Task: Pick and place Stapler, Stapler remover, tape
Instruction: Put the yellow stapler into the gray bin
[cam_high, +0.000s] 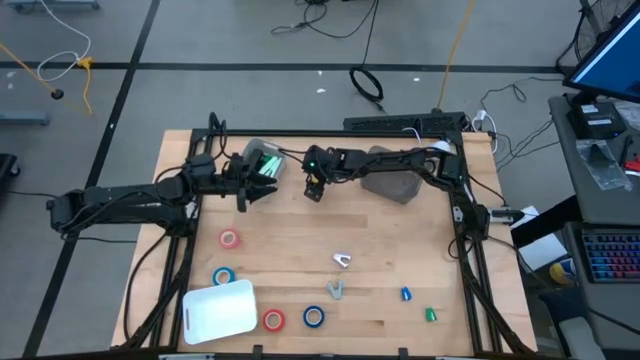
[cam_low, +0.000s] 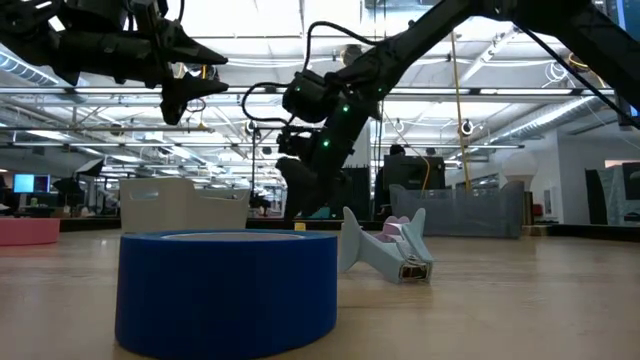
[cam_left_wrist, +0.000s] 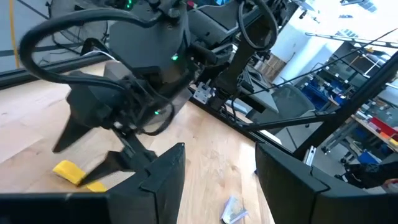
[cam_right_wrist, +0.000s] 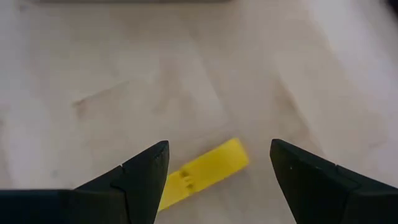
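A small yellow stapler (cam_right_wrist: 202, 171) lies flat on the wooden table. My right gripper (cam_right_wrist: 217, 149) hangs open just above it, slanting down, with one finger on either side and touching nothing. In the high view the right gripper (cam_high: 314, 192) hides the stapler. My left gripper (cam_high: 268, 190) stands open and level to its left, holding nothing. Toward the near edge lie pink tape (cam_high: 229, 238), blue tape (cam_high: 223, 276), red tape (cam_high: 273, 319) and another blue tape (cam_high: 314, 317). Two stapler removers (cam_high: 342, 260) (cam_high: 336, 290) lie near the middle, with a blue stapler (cam_high: 406, 294) and a green stapler (cam_high: 431, 315) farther right.
A white bin (cam_high: 220, 310) sits at the near left corner. At the far side are a grey-green container (cam_high: 262, 160) and a grey lump (cam_high: 390, 182). A black frame (cam_high: 470, 230) borders the table. Bare wood lies between the arms and the tape rolls.
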